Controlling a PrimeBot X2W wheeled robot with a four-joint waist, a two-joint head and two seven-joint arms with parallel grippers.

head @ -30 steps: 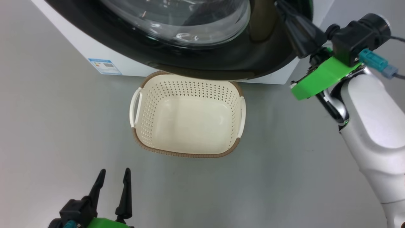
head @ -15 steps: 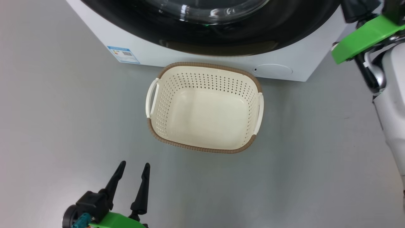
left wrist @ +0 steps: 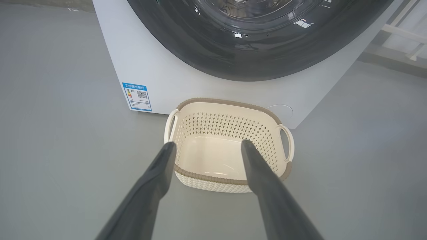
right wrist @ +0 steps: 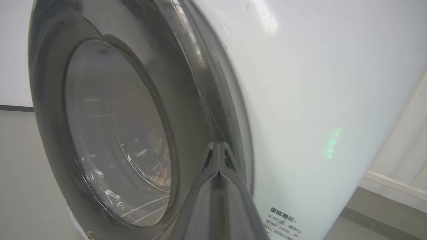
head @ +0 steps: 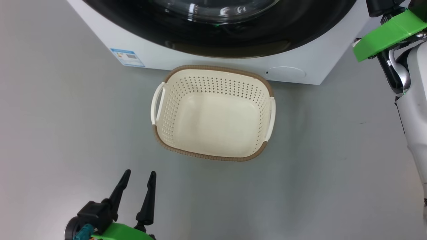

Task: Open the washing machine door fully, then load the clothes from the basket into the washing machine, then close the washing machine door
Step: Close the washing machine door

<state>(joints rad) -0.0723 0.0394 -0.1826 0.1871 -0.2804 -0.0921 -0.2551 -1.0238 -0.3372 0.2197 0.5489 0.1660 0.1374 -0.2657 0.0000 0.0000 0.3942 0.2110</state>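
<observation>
The white washing machine [head: 310, 63] stands at the top of the head view, and its glossy black washing machine door [head: 233, 40] lies against its front. The cream basket [head: 213, 156] sits on the floor just before it and holds nothing. The clothes are out of view. My left gripper [head: 140, 172] hovers open over the floor, short of the basket [left wrist: 230, 103], with nothing between its fingers [left wrist: 156, 173]. My right gripper [right wrist: 218, 144] is shut, its tips at the door's [right wrist: 116, 133] rim where it meets the white body [right wrist: 300, 100].
Grey floor surrounds the basket. A blue label sticker [head: 127, 57] and a round cover [head: 286, 72] mark the machine's lower front. My right arm's green mount [head: 387, 33] and pale forearm [head: 417, 110] fill the right edge. White rails [left wrist: 400, 31] stand beyond the machine.
The door has swung from over the basket's far rim in against the machine's front, my right gripper going with it. The head view has shifted as well.
</observation>
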